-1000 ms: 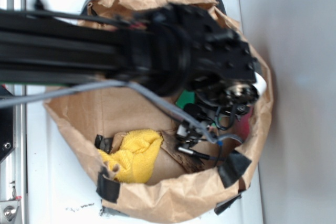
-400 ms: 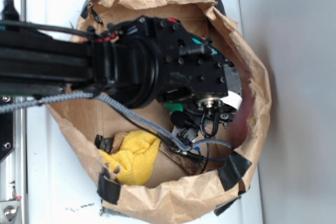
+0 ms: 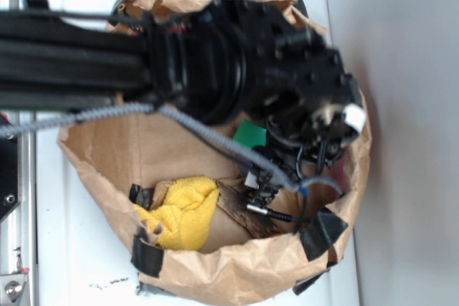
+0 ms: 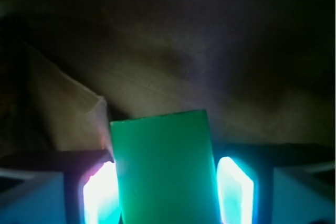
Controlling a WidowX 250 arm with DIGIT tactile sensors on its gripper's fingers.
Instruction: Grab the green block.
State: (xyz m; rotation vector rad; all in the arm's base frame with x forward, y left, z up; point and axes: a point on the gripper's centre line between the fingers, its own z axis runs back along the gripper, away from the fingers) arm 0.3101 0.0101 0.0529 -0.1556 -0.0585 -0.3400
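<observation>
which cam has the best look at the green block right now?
Wrist. The green block fills the lower centre of the frame, standing between the two glowing pads of the hand. The exterior view shows only a small green patch under the arm, inside the paper bag.

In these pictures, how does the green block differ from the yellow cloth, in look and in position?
The green block is flat-faced with straight edges; the yellow cloth is soft, fuzzy and crumpled. The green block sits between the fingers of the gripper, mostly hidden under the arm in the exterior view; the yellow cloth lies free, away from the gripper. Both are inside the brown paper bag.
</observation>
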